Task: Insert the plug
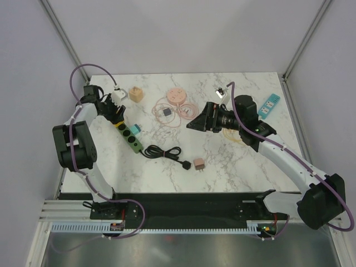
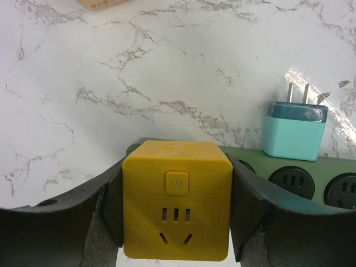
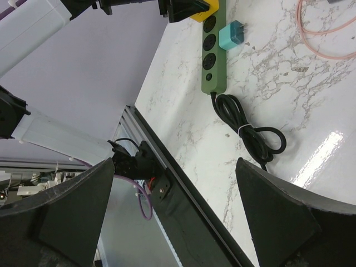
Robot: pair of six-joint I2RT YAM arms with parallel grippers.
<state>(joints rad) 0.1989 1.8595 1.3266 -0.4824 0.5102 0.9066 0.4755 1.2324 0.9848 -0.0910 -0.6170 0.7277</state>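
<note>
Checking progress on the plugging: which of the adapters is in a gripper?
The yellow cube, clamped between the fingers of the left gripper. The teal adapter, pink adapter and tan cube all lie loose on the table.

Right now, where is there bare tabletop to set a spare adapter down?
Bare marble lies at the near edge, between the pink adapter and the right arm. The near-left corner is also free, bordered by the green power strip and black cord. The back middle is crowded, around the pink cable reel and its loops.
</note>
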